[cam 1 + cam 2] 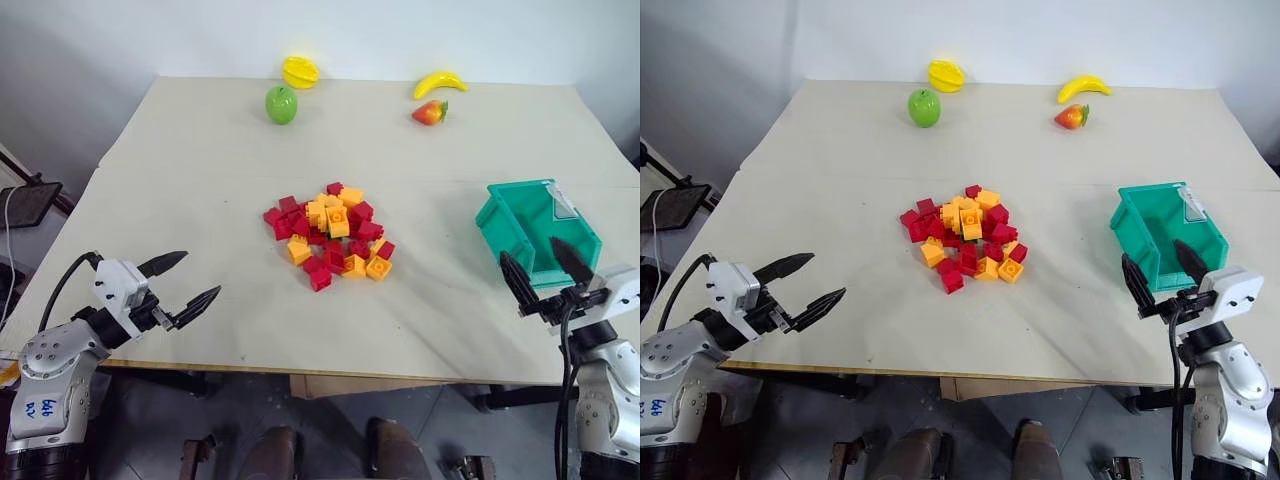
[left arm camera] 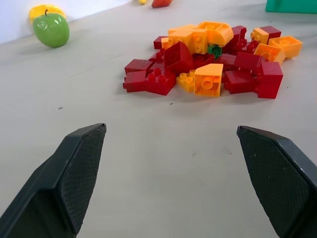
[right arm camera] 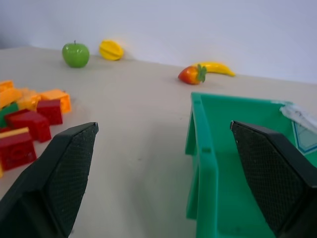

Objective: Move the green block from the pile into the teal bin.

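Left eye view shows the big desk (image 1: 200, 200), then the teal bin (image 1: 520, 225) on its right side. Next comes the pile (image 1: 332, 240) of red and orange bricks in the middle. Both the left tool (image 1: 180, 285) and right tool (image 1: 545, 270) are spread wide, holding nothing. Smallest, the green block (image 2: 214, 50) peeks out inside the pile.
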Controlling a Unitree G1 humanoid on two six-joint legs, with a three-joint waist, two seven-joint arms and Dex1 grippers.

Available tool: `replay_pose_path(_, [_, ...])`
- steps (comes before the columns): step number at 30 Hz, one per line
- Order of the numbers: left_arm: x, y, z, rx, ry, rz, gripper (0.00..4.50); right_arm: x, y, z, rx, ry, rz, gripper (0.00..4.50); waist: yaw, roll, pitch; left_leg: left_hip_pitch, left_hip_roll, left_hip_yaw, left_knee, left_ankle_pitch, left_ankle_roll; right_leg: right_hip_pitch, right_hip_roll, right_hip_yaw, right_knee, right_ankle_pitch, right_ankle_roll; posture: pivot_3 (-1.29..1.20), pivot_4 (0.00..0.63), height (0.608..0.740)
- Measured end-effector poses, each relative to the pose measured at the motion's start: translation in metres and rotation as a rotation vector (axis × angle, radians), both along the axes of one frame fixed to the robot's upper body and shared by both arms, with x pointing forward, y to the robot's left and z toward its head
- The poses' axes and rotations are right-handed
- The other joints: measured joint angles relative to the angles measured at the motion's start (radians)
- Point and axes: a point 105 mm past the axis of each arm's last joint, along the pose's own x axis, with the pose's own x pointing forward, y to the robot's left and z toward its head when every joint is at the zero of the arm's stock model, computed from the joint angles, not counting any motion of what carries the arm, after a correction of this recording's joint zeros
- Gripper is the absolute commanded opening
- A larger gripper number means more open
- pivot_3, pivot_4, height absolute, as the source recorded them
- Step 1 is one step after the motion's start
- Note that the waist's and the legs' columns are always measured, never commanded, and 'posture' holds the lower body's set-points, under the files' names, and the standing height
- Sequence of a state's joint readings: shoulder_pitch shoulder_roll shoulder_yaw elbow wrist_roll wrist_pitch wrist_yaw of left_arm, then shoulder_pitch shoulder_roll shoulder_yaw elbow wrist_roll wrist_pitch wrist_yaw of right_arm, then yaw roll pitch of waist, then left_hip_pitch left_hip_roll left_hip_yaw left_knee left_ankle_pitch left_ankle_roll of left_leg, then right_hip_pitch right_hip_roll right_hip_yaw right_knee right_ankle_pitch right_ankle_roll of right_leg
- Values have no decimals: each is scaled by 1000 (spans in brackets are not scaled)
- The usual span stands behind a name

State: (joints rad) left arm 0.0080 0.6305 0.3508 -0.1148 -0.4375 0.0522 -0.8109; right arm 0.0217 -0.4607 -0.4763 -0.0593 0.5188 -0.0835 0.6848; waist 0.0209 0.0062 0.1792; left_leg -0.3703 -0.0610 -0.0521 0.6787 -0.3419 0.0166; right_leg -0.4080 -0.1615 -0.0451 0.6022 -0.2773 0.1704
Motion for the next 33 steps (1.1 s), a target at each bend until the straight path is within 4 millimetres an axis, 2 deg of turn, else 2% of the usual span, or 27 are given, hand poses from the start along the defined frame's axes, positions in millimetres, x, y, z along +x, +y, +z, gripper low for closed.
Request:
replay_pose_path(6, [7,-1,11,-76,-27,16,4500,-2,3,5,-94,30,114,4493,0,0,0,0,1,0,0,0,0,0,1,0,0,0,0,0,150,740])
replay_pose_path(9, [10,7,14,-146,-37,64,4500,-1,17,-1,-95,71,211,4493,-7,0,0,0,2,0,0,0,0,0,1,0,0,0,0,0,150,740])
replay_pose_path(12, [9,26,13,-163,-44,137,4500,-3,44,-1,-100,101,373,3882,-16,0,0,0,2,0,0,0,0,0,2,0,0,0,0,0,150,740])
replay_pose_path(15, [-2,31,-2,-154,14,130,4500,-15,79,4,-163,125,586,2938,-21,0,0,0,2,0,0,-1,0,0,1,0,-1,0,0,0,150,740])
replay_pose_path(18, [-7,23,-4,-144,28,84,4500,-23,94,0,-237,185,711,1933,-12,-1,0,0,2,-1,2,-2,1,1,1,0,-3,0,0,0,150,740])
replay_pose_path(23, [-11,0,6,-154,28,-25,4500,-20,104,-13,-276,253,771,237,2,-1,0,0,2,-1,2,-2,0,2,1,0,-7,0,0,0,150,740])
replay_pose_path(24, [-12,-4,7,-156,31,-42,4500,-18,106,-15,-280,261,771,23,2,-1,0,0,2,-1,2,-2,0,2,1,0,-7,0,0,0,150,740])
replay_pose_path(26, [-11,-8,8,-165,36,-61,4500,-6,114,-15,-285,260,741,23,0,-1,0,0,3,0,2,-2,0,1,1,0,-6,0,-1,0,150,740])
replay_pose_path(27, [-11,-10,9,-168,38,-71,4500,1,122,-15,-284,261,733,23,-4,-1,0,0,3,0,2,-2,-1,1,2,0,-6,0,-1,0,150,740])
replay_pose_path(30, [-8,-16,9,-171,47,-92,4500,16,168,-16,-283,242,817,23,-21,-1,0,1,5,0,2,-2,-2,-1,4,0,-5,0,-2,0,150,740])
replay_pose_path(33, [-1,-27,13,-158,34,-127,4500,46,233,-11,-330,242,845,23,-35,-1,0,0,5,2,2,-2,-4,-3,7,1,2,1,-5,0,150,740])
